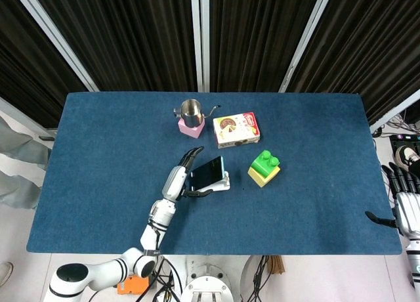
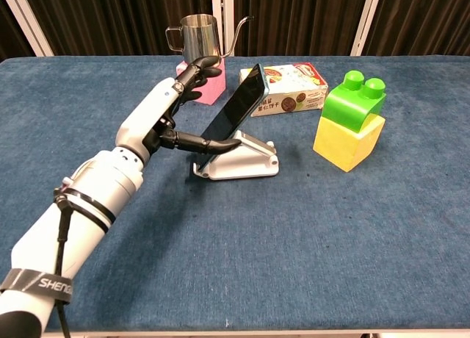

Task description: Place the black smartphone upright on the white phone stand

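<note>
The black smartphone (image 1: 208,172) (image 2: 233,114) leans back on the white phone stand (image 1: 225,183) (image 2: 246,160) near the table's middle, its lower edge in the stand's lip and its teal-edged top tilted to the right. My left hand (image 1: 182,177) (image 2: 170,116) is just left of it with the fingers spread up and away from the phone. Only the thumb reaches to the phone's lower edge; whether it touches is unclear. My right hand (image 1: 405,209) hangs off the table's right edge, holding nothing, fingers apart.
Behind the stand a steel kettle (image 1: 191,109) (image 2: 194,31) sits on a pink block (image 1: 190,127) (image 2: 209,88). A cookie box (image 1: 236,129) (image 2: 290,88) lies beside it. A green-on-yellow toy block (image 1: 264,167) (image 2: 351,121) stands right of the stand.
</note>
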Available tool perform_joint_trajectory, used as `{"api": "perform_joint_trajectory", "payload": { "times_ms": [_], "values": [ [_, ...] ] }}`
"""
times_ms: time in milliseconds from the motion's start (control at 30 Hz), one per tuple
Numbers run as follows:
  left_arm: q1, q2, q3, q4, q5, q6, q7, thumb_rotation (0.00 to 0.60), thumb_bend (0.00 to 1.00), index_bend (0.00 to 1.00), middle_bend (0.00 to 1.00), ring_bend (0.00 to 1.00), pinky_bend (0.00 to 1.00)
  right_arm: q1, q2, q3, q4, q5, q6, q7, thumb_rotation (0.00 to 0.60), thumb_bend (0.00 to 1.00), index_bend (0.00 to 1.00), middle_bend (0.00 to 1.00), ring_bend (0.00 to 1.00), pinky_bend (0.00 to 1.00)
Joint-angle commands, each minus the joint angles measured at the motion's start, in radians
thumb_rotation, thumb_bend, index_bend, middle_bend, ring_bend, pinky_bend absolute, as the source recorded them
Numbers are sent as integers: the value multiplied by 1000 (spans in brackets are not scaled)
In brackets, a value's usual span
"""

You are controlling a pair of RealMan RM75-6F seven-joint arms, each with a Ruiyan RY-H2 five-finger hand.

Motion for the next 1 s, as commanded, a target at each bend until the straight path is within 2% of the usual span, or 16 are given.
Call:
{"api": "perform_joint_trajectory", "payload": {
  "times_ms": [33,133,233,333,467,600,700,1000],
  "values": [
    [3,41,21,-25,22,4,26,600,41,0,16,0,30,0,1,1,2,1,-1,3,600,90,0,65,0,107],
    [16,136,46,-91,36,-7,97,600,37,0,11,0,14,1,7,2,4,2,-3,9,600,90,0,64,0,107],
    [45,279,58,-211,18,-31,204,600,34,0,23,0,9,2,13,5,8,4,-4,19,600,90,0,65,0,107],
    [88,435,62,-345,-36,-61,331,600,33,4,55,0,9,3,17,7,13,5,-7,31,600,90,0,65,0,107],
    [148,640,79,-500,-140,-101,562,600,33,31,90,0,9,4,15,5,24,0,-12,57,600,90,0,64,0,107],
    [212,762,101,-575,-200,-58,730,600,34,53,108,3,9,5,15,2,34,-10,-15,92,600,90,0,64,0,107],
    [270,817,122,-598,-212,0,766,600,34,57,109,5,9,4,12,-2,43,-21,-13,113,600,90,0,64,0,109],
    [457,930,210,-660,-157,182,699,600,36,63,109,3,9,3,5,-17,35,-78,17,121,600,90,0,64,0,110]
  ]
}}
